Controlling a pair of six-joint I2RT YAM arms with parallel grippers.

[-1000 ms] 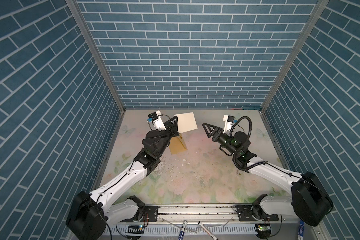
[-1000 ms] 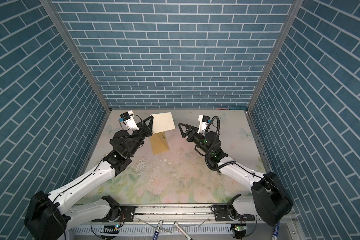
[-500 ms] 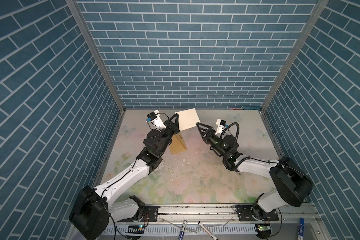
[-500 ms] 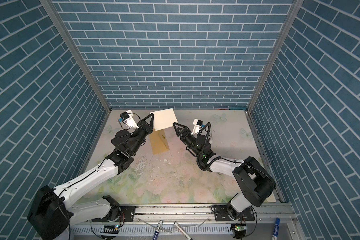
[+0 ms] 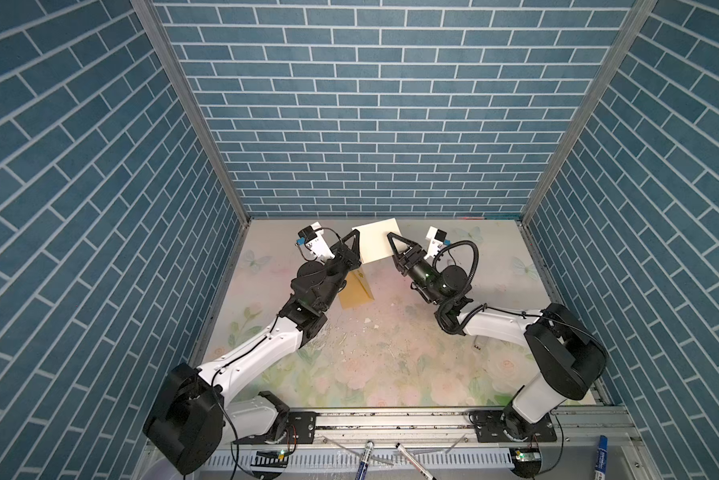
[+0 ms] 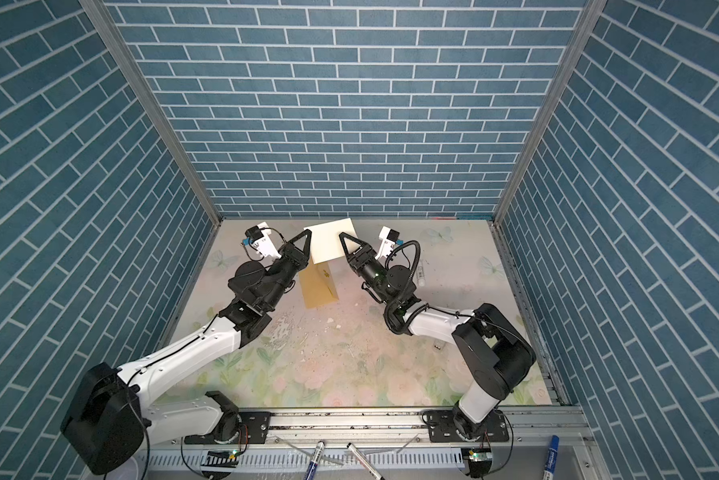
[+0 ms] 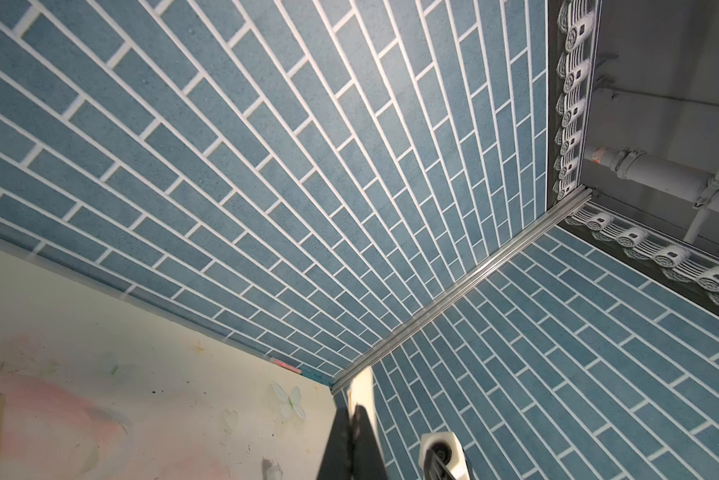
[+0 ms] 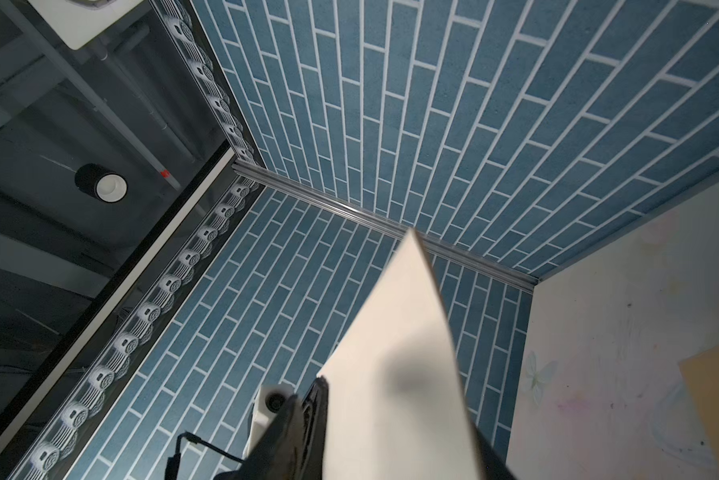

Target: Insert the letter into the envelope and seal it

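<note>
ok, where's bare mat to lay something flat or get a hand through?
Widest bare patch: front middle of the mat, between left arm, right arm and front rail, only crumbs on it. Smaller one at back right, between the right arm and side wall. Crowded at back centre: left gripper and right gripper meet at the letter, above the envelope.

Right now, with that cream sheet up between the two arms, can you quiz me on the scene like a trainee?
1. True or false: the envelope lies on the table.
2. The letter is: A) on the table, B) inside the envelope, C) held in the air.
3. Fill in: the jaws of the left arm are ___ on the letter.
Key: 1 true; 2 C; 3 shut.
</note>
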